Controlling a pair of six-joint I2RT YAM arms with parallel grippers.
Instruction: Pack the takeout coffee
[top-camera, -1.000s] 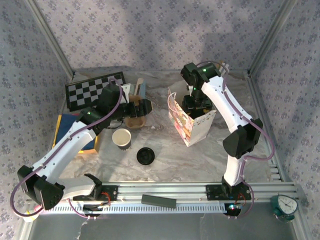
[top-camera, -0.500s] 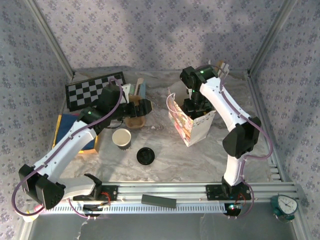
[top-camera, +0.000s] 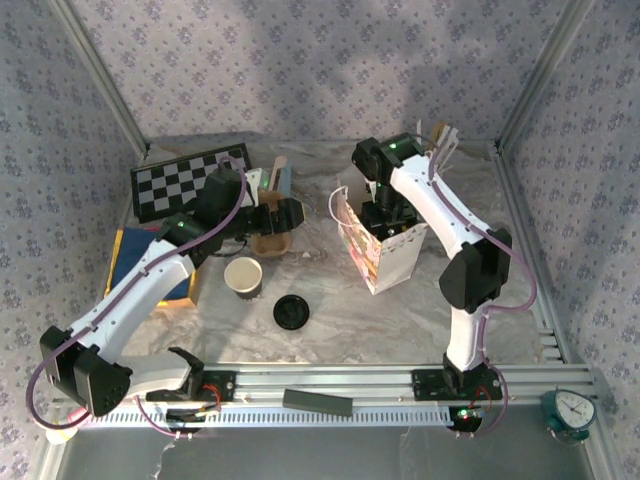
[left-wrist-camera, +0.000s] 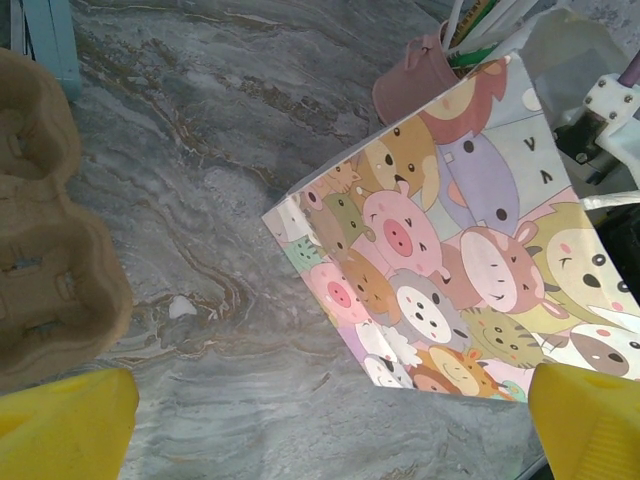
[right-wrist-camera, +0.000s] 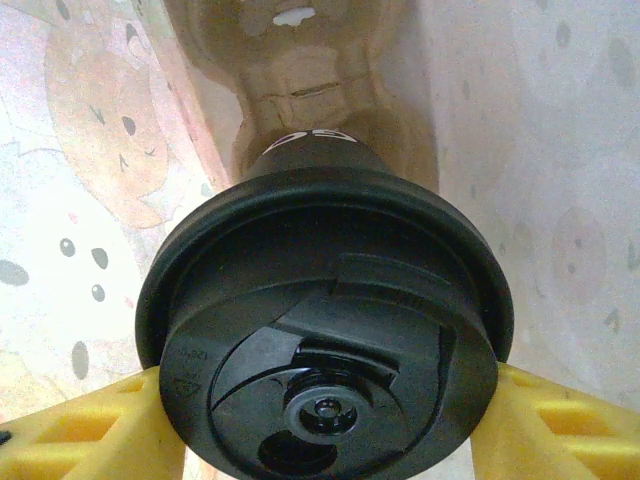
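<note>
The right fingers (right-wrist-camera: 80, 425) grasp the takeout coffee (right-wrist-camera: 325, 300) upright inside the bag (top-camera: 385, 255), seemingly to seat it level, while the left fingers (left-wrist-camera: 60, 425) stay clear, released.

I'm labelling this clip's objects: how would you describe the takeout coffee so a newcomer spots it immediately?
Find the cartoon-animal paper bag standing right of centre on the table. Inside it, between the right arm's yellow fingers, is the takeout coffee. Unlike the open white-lined cup and the loose flat lid lying left of the bag, it wears its round black lid.
</note>
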